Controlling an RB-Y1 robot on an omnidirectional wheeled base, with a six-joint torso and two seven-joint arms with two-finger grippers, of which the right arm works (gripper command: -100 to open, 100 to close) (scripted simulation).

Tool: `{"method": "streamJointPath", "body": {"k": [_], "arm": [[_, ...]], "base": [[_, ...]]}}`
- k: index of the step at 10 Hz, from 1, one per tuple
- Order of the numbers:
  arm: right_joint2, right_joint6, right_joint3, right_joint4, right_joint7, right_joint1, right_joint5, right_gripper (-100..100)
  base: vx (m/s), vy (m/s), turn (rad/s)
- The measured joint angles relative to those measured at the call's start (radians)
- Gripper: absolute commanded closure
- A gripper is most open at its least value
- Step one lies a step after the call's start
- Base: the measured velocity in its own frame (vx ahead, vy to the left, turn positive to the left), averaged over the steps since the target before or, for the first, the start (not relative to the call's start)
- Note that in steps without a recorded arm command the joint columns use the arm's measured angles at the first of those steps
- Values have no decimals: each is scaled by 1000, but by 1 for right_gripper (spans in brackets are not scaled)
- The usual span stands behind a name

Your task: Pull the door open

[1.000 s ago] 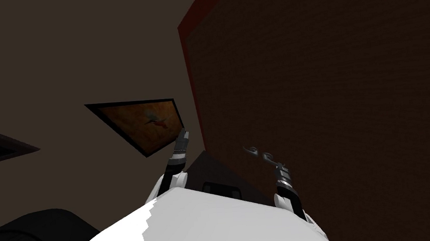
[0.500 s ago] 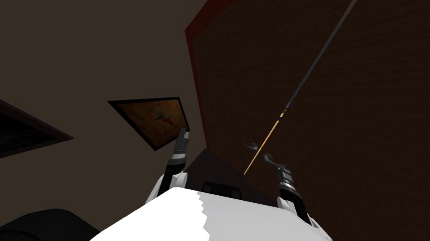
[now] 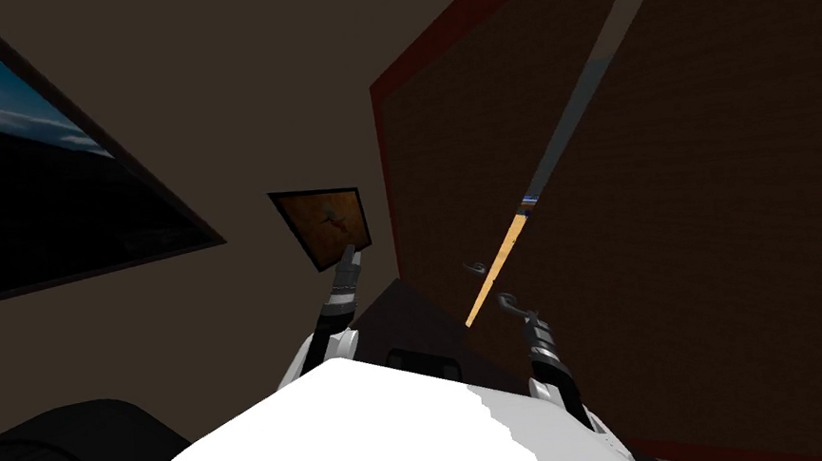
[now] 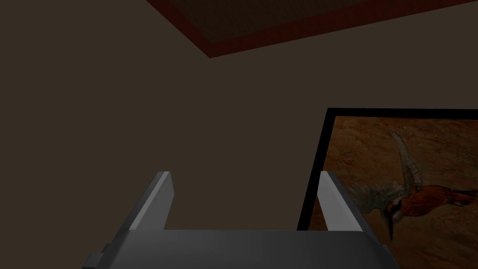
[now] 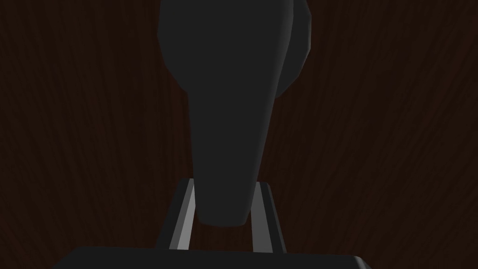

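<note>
**Status.** The right gripper (image 5: 224, 183) is pinched on the handle (image 5: 228, 116) of the right-hand door leaf (image 3: 703, 211). Its fingers (image 5: 184, 219) press both sides of the lever's narrow end. The leaf stands ajar: a bright gap (image 3: 570, 120) runs between it and the other leaf (image 3: 457, 141), which carries a second handle (image 3: 474, 267), untouched. Both leaves sit in a red frame (image 3: 384, 178), directly ahead and to the robot's right, very close.

**Risks (judged).**
1. Slip-off. The grip covers only the lever's end, not its thick part. If the pull runs straight back instead of following the leaf's swing arc, the lever prob. slides out from between the blades.
2. Grip twist. As the leaf's angle changes, the wrist must turn w/ it. If it doesn't, the thin blades lever against the handle and the pinch may open or skew.
3. Body clash. The robot is v. close to the door. A wider swing likely brings the leaf edge toward the right forearm and torso unless the base backs away.
4. Stall. The arm looks fairly folded, so there is little pull travel left w/o base motion.

**Pose.**
- R arm: the forearm rises from beside the chest's right up to the handle. The gripper is in line w/ the forearm and points at the door face.
- L arm: raised ahead on the chest's left, left of the red frame and well apart from the door. The left gripper (image 4: 245, 173) has its blades spread and holds nothing.
</note>
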State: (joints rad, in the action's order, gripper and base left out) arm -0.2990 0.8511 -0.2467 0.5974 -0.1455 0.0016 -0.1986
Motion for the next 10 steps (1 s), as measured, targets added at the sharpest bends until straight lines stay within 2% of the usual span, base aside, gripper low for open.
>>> {"method": "streamJointPath", "body": {"k": [1,2,3,4,8,9,10], "arm": [[9,-29,10,63,0,27,7,100],[6,-10,19,20,-5,-1,13,100],[9,4,30,10,-9,-9,20,100],[9,5,31,10,-10,-8,20,100],[-9,6,50,32,-28,9,24,100],[-6,3,59,46,-31,19,26,100],[-3,-11,67,80,-31,38,28,100]], "base": [[-109,-42,58],[-96,-53,81],[-48,-38,14],[-124,-15,108],[-192,-22,121],[-218,-28,136],[-245,-22,204]]}}
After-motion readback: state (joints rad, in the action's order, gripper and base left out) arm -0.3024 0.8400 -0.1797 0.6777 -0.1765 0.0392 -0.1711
